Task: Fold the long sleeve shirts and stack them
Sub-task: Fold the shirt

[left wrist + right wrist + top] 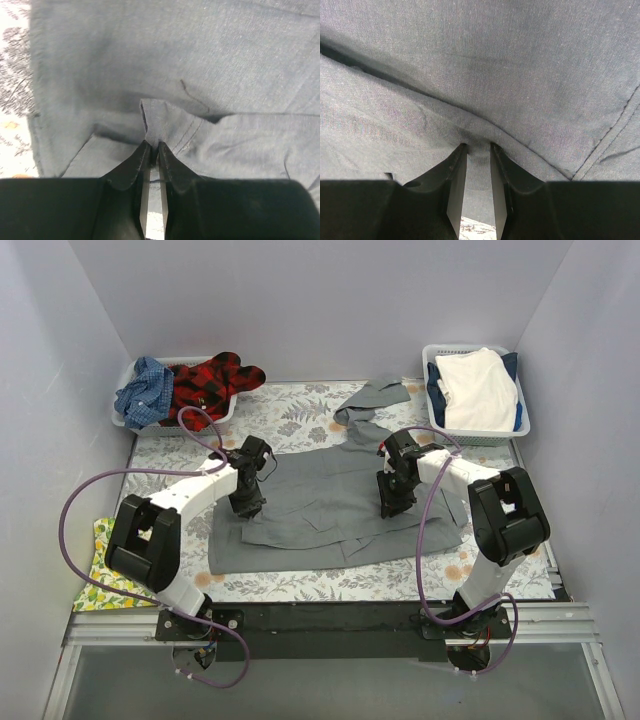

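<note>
A large plain grey long sleeve shirt (330, 502) lies spread across the middle of the table, one sleeve (375, 395) trailing toward the back. My left gripper (247, 508) presses down on the shirt's left part. In the left wrist view its jaws (154, 145) are shut on a raised pinch of the grey cloth (155, 117). My right gripper (392, 508) stands on the shirt's right part. In the right wrist view its jaws stand slightly apart on the same cloth (480, 135). A red-black plaid shirt (215, 380) and a blue checked shirt (145, 392) lie heaped at the back left.
The plaid and checked shirts fill a white basket (122, 420) at the back left. Another white basket (525, 426) at the back right holds a white cloth (480, 390) over something blue. A lemon-print cloth (95, 570) hangs at the near left edge. The fern-print cover (300, 405) lies under everything.
</note>
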Controlling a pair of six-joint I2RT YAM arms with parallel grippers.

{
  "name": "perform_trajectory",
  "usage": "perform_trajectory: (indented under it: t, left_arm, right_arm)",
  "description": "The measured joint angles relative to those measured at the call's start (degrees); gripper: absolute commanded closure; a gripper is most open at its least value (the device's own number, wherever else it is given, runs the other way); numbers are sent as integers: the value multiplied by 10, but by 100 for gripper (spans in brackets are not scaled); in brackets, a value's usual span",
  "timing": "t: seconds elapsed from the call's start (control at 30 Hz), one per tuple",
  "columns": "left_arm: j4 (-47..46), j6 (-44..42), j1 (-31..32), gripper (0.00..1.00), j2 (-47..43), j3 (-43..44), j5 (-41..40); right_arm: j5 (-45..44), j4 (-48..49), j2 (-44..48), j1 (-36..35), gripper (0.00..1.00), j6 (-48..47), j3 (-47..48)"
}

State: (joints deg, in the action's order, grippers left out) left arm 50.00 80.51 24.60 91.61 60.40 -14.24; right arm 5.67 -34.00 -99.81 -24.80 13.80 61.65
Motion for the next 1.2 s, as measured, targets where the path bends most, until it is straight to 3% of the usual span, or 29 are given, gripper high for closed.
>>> perform_trajectory:
  t: [0.33, 0.37, 0.43, 0.47, 0.5, 0.87, 1.2]
  left_arm:
    - [45, 25, 0, 100, -25, -28, -24]
    - [49, 29, 0, 81, -27, -35, -24]
    - [53, 35, 1, 69, -31, -48, -22]
    - [57, 37, 1, 53, -33, -51, -23]
    - [61, 36, 1, 45, -33, -52, -26]
    - [61, 5, 0, 34, -18, 77, -49]
    - [22, -24, 4, 34, 14, 37, 59]
  right_arm:
    - [1, -5, -4, 0, 67, 0, 5]
    - [1, -5, -4, 0, 67, 0, 5]
    - [4, -5, -4, 0, 67, 2, 5]
    - [4, -4, -4, 0, 67, 2, 5]
    - [4, -4, -4, 0, 67, 2, 5]
    - [-43, -4, 43, 1, 51, -1, 25]
    - [-80, -3, 51, 4, 52, -5, 36]
